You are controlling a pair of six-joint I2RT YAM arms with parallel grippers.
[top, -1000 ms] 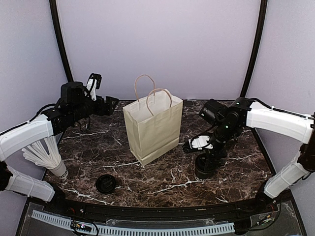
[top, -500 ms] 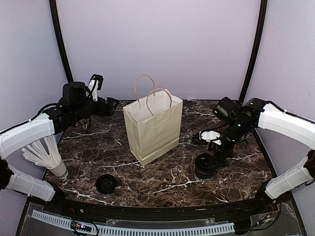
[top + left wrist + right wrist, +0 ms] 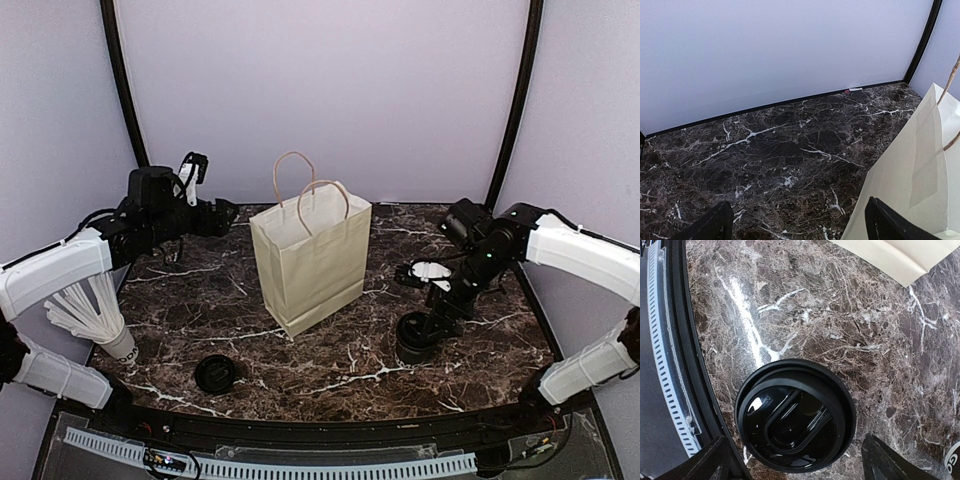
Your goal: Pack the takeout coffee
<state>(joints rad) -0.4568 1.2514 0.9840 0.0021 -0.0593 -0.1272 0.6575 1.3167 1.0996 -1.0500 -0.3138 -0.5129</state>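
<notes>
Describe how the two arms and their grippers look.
Both arms have white shell links joined by black joint housings: left arm, right arm. Thin black cables run along them. The left gripper and right gripper are black, with dark wedge-tipped fingers; a white part sits at each wrist. No markings are legible.

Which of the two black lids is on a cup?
The right lid, on the coffee cup; the left lid lies flat on the table.
</notes>
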